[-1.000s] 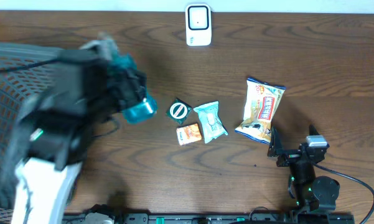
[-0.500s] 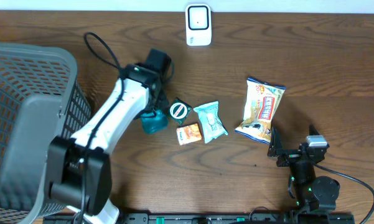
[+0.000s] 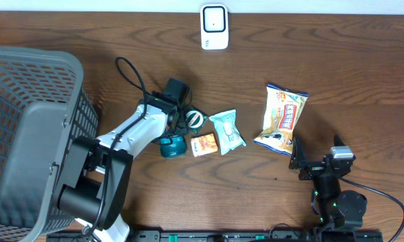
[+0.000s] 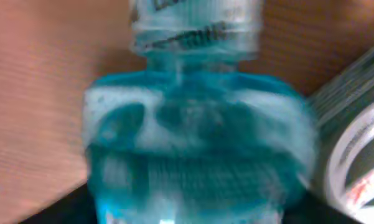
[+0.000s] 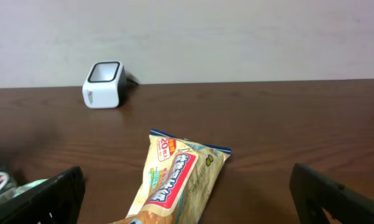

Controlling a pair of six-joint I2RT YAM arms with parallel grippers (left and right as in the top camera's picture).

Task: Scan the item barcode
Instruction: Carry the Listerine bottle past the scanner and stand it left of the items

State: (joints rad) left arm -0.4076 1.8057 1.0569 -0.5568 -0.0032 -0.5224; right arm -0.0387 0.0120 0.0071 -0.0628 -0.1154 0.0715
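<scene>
Since a second ago the left arm has been swinging away from the basket [image 3: 27, 134] toward the middle of the table [image 3: 322, 74], carrying the teal bottle [image 3: 173, 145] along with it. Overhead, that bottle is now lying on the wood just left of the orange packet [image 3: 204, 144] and below the round green item [image 3: 195, 119]. The left gripper [image 3: 169, 131] is hanging right over it, and from this height I cannot tell whether the fingers are clamping the bottle or letting it go. A pale blue packet [image 3: 227, 131] is resting beside the orange one, a snack bag [image 3: 282, 117] is lying farther right, and the white scanner [image 3: 214, 27] is standing at the far edge, well apart from the bottle. The right gripper [image 3: 316, 156] is waiting near the front edge, just below the snack bag. At the left wrist, the bottle [image 4: 199, 143] is filling nearly the whole blurred picture, cap end upward, with the round green item [image 4: 355, 155] pressing in at the right; the fingers are not showing clearly, so the grip remains uncertain here too. At the right wrist, the two dark fingers [image 5: 46, 193] are standing spread wide with nothing between them, the snack bag [image 5: 177, 177] is lying just ahead, and the scanner [image 5: 104, 84] is sitting far back by the wall.
</scene>
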